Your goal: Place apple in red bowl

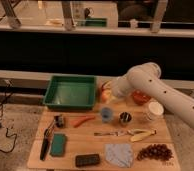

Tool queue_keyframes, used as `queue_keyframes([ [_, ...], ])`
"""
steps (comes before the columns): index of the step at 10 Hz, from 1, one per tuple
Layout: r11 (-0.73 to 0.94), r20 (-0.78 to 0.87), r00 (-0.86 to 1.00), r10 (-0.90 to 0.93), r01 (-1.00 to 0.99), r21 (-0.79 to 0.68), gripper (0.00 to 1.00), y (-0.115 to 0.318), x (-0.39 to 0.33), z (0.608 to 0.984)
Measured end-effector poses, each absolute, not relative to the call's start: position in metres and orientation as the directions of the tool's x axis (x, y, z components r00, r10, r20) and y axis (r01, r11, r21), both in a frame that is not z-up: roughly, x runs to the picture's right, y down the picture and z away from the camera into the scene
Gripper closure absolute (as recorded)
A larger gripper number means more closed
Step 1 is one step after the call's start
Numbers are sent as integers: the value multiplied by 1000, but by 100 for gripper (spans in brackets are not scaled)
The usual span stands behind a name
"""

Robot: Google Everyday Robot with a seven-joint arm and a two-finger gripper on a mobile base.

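Yellow-orange apple (106, 92) sits at my gripper (110, 91), apparently held; can't tell finger state. Red bowl (140, 97) lies just past my wrist, mostly hidden by the arm. Plan: carry across high, release centred. Green tray (70, 93) rim close on the other side; cups below.

No legible text or labels anywhere.

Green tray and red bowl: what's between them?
In the camera view, the apple, at the gripper, sits between the green tray and the red bowl.
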State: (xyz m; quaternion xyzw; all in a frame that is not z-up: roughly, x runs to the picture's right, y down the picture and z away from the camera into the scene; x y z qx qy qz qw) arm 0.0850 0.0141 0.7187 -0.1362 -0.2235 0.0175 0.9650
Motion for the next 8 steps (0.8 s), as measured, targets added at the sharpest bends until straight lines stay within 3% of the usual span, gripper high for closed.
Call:
queue_keyframes([
  [8, 963, 427, 899, 95, 27, -270, 94, 13, 84, 720],
])
